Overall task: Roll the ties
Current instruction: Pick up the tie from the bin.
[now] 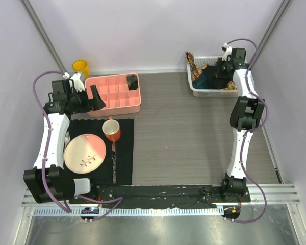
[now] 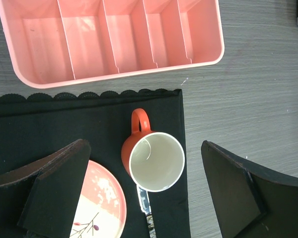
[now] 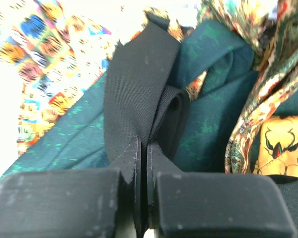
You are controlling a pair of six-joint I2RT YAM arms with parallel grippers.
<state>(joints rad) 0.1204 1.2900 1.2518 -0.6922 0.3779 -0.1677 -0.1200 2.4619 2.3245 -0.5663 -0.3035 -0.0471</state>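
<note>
Several ties lie heaped in a white basket point(image 1: 198, 90) at the back right. In the right wrist view a plain black tie point(image 3: 139, 89) lies over a dark teal tie point(image 3: 213, 104), with orange-yellow patterned ties point(image 3: 44, 44) around them. My right gripper point(image 3: 143, 144) is shut on a fold of the black tie, down in the basket point(image 1: 220, 69). My left gripper point(image 2: 144, 198) is open and empty, hovering behind and to the left of an orange mug point(image 2: 156, 158).
A pink divided tray point(image 1: 115, 94) holds one dark rolled item point(image 1: 132, 81). A black mat point(image 1: 125, 153) bears a pink plate point(image 1: 85, 152), the orange mug point(image 1: 111, 130) and cutlery. A yellow cup point(image 1: 80, 67) stands by the back wall.
</note>
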